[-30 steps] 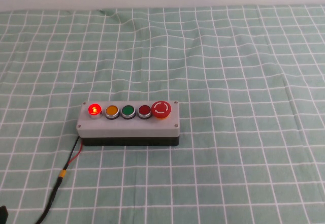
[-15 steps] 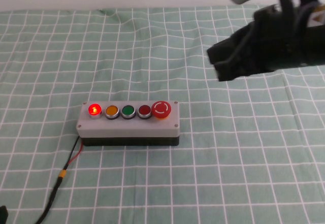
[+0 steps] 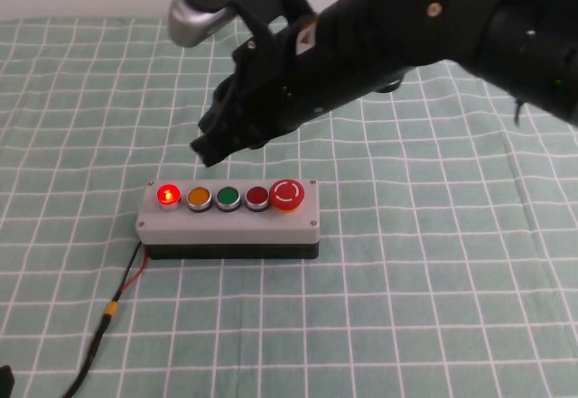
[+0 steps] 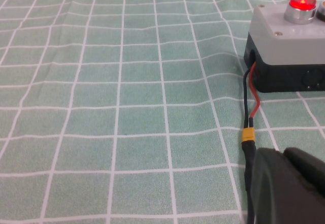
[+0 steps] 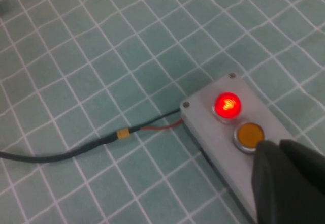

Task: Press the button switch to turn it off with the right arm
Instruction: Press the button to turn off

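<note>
Light glows in the button switch [image 3: 167,195], the bright-red push button at the left end of the row on the grey button box [image 3: 228,220], which sits on the green checked tablecloth [image 3: 433,281]. Next along the row come an orange button [image 3: 199,197], a green button [image 3: 227,198], a darker red button [image 3: 256,197] and a large red mushroom button [image 3: 287,194]. From the high camera, the right gripper [image 3: 209,150] on the right arm [image 3: 388,28] hangs above and just behind the box, its tip apart from the lit switch; I cannot tell how far its fingers are parted. Only the right wrist camera shows that gripper's dark tip [image 5: 289,183] overlapping the orange button, beside the switch [image 5: 228,104]. The left wrist camera and the high camera's bottom-left corner show the left gripper [image 4: 287,188], low near the red-and-black cable [image 4: 250,107]; its opening cannot be judged.
</note>
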